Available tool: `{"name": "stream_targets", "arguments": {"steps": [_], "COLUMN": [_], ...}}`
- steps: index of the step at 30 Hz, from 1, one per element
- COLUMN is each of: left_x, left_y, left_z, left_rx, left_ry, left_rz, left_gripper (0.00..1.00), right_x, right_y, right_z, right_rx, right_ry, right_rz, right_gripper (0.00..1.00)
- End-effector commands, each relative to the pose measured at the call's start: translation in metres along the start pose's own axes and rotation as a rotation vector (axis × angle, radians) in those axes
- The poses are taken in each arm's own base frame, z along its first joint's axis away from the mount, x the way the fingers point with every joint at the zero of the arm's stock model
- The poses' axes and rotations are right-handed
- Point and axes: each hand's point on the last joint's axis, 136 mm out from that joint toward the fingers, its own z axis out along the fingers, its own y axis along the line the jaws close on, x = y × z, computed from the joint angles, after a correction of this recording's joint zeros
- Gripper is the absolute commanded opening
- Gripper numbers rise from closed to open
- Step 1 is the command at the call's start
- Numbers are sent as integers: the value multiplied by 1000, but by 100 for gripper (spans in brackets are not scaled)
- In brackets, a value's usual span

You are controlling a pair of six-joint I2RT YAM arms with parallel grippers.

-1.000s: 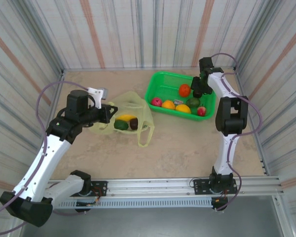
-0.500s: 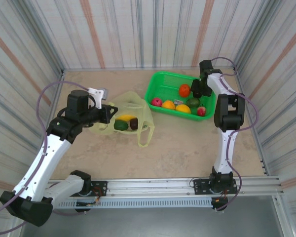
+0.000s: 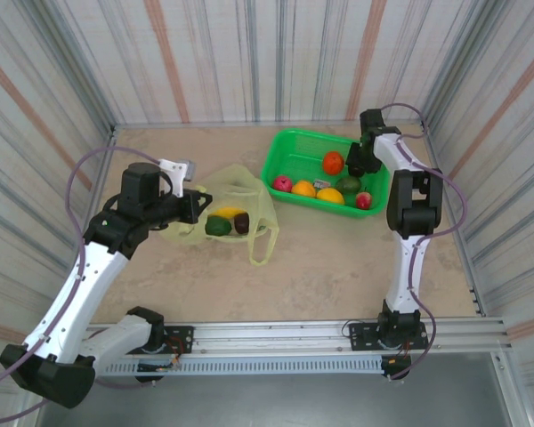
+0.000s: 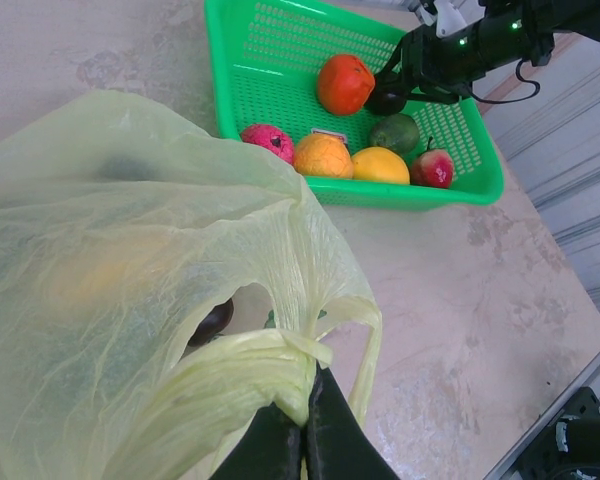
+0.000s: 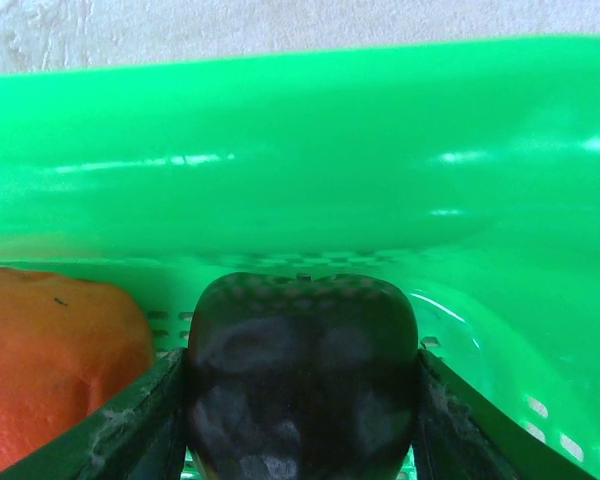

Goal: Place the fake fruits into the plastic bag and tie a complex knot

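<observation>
A bright green basket (image 3: 276, 162) sat at the far right of the bench (image 3: 338, 267). It held an orange (image 3: 333, 162), a pink-red fruit (image 3: 283, 183), two yellow-orange fruits, a green avocado (image 3: 349, 184) and a small red fruit (image 3: 363, 200). Left of it lay the plastic bag (image 3: 249, 191), with a yellow mango (image 3: 228, 213), a second avocado (image 3: 218, 228) and a dark fruit (image 3: 241, 223) showing through the film. One handle loop (image 3: 262, 245) trailed toward the near side.

The left fingers (image 4: 302, 420) were pressed together on a bunched strip at the bag's left edge. The right fingers (image 3: 355, 167), low in the basket's far right corner, were clamped on a dark mangosteen (image 5: 300, 390), one finger against each side. The orange lay just left of it and the basket wall rose close behind.

The left arm rose from its near base, bent at the elbow, and reached rightward to the bag. The right arm stood upright from its base, then stretched far over the basket's right rim, its wrist angled down into the basket.
</observation>
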Motion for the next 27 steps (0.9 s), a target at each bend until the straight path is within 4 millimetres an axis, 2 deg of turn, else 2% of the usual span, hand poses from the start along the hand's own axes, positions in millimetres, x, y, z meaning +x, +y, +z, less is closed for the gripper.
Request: {"name": "stream_targets", "arguments": {"steps": [1, 4, 7, 14, 17, 21, 24, 27], "left_x": [-4, -5, -7, -11, -12, -12, -12, -11], "left_y": [-8, -9, -10, -13, -15, -16, -17, -17], "left_z": [-11, -11, -12, -16, -18, -21, -23, -23], "left_rx": [13, 13, 17, 24, 27, 29, 34, 34], "left_ry": [-17, -17, -22, -30, -37, -42, -46, -45], "left_rz": [30, 29, 24, 23, 25, 24, 25, 27], "left_gripper": [0, 0, 0, 0, 0, 0, 0, 0], "right_x": [-5, -8, -3, 37, 64, 115, 156, 195], "right_y": [-3, 1, 18, 79, 111, 154, 176, 197], "right_z": [-35, -62, -92, -177, -215, -263, -288, -300], "right_rx": [3, -27, -95, -316, -500, -758, -903, -984], "right_ry": [-58, -105, -135, -212, -235, -236, -194, -151], "right_rz": [19, 29, 20, -84, -138, -275, -363, -455], "right_gripper": [54, 53, 53, 54, 54, 55, 55, 56]}}
